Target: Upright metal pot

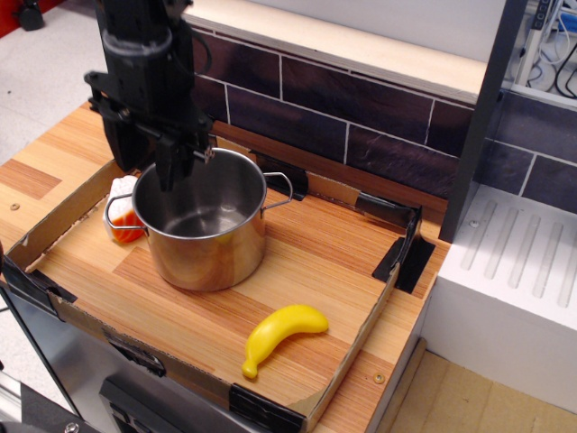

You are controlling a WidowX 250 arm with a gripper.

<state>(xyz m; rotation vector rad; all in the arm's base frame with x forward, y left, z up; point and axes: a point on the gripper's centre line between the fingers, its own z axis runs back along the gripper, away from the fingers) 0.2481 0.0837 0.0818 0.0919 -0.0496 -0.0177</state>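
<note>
The metal pot (209,245) stands upright on its base at the left of the wooden tray floor, its mouth facing up and its two wire loop handles sticking out at the left and right of the rim. My gripper (149,162) hangs just above the pot's back-left rim. Its fingers (177,161) look spread, with nothing between them, and are clear of the pot wall.
A yellow toy banana (281,334) lies near the front of the shallow cardboard-edged tray (361,347). An orange-and-white toy (122,215) sits against the pot's left side. A dark tiled wall (361,117) runs behind, and a white rack (514,271) stands to the right.
</note>
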